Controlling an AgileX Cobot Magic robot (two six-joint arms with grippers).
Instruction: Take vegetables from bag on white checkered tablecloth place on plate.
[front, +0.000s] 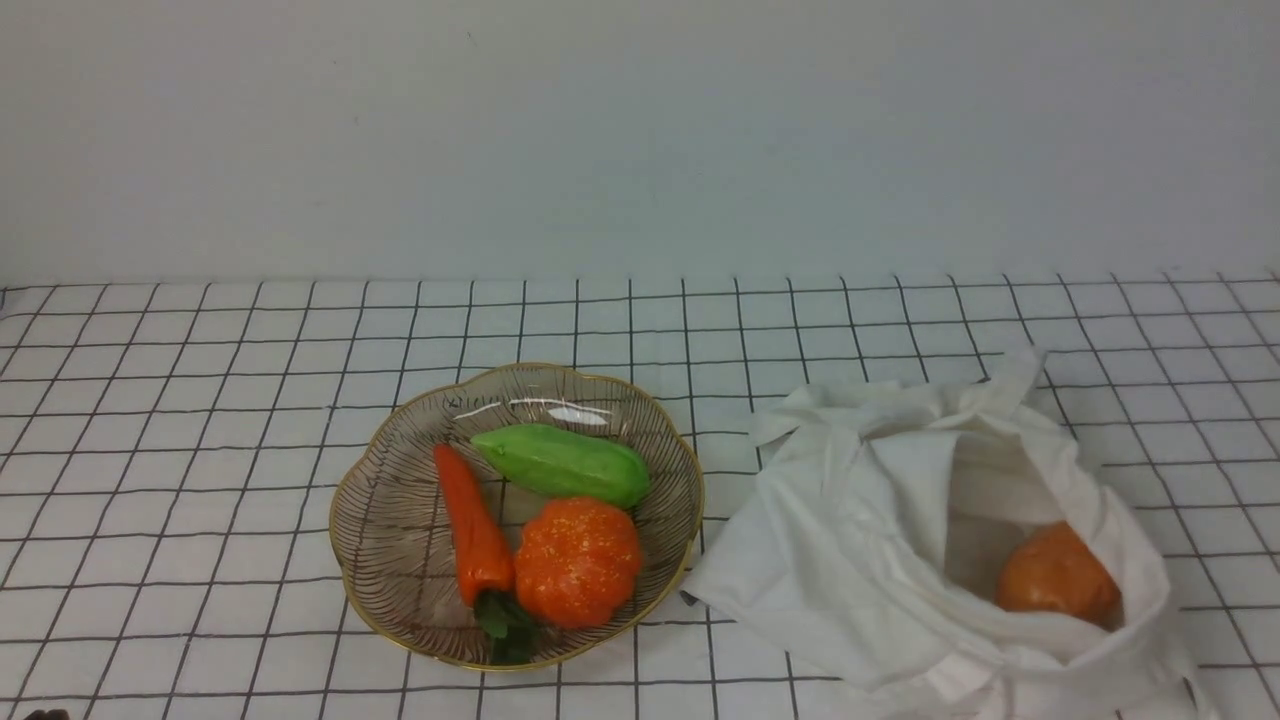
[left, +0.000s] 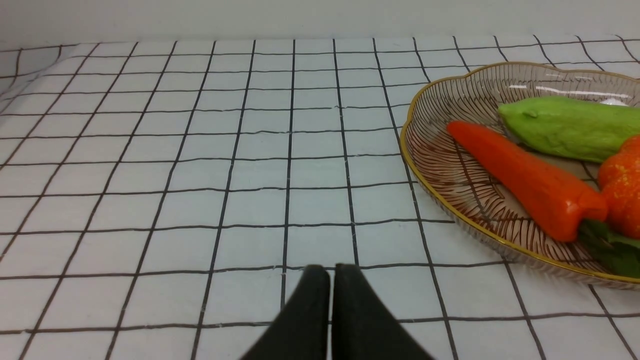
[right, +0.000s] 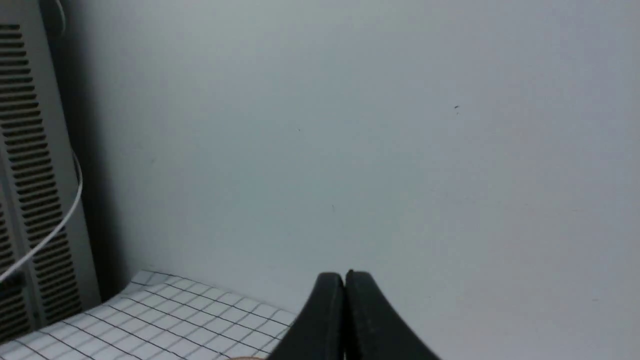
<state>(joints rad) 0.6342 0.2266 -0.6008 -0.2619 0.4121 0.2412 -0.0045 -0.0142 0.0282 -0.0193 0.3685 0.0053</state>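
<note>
1. On the white checkered tablecloth (front: 200, 400), the plate (front: 345, 520) holds three vegetables. A light-green gourd (front: 560, 465) lies toward the far side, an orange carrot (front: 472, 530) beside it, and a bright orange pumpkin (front: 578, 560) rests against both.
2. Just to the plate's right, the white bag (front: 860, 540) lies crumpled and open, with a dull-orange round vegetable (front: 1055, 575) inside.
3. My left gripper (left: 330, 270) is closed, fingers pressed together with nothing between them. It sits over bare cloth, apart from the plate.
4. My right gripper (right: 344, 277) is likewise closed and empty. It faces the plain wall (right: 350, 125), with a corner of the cloth below.
</note>
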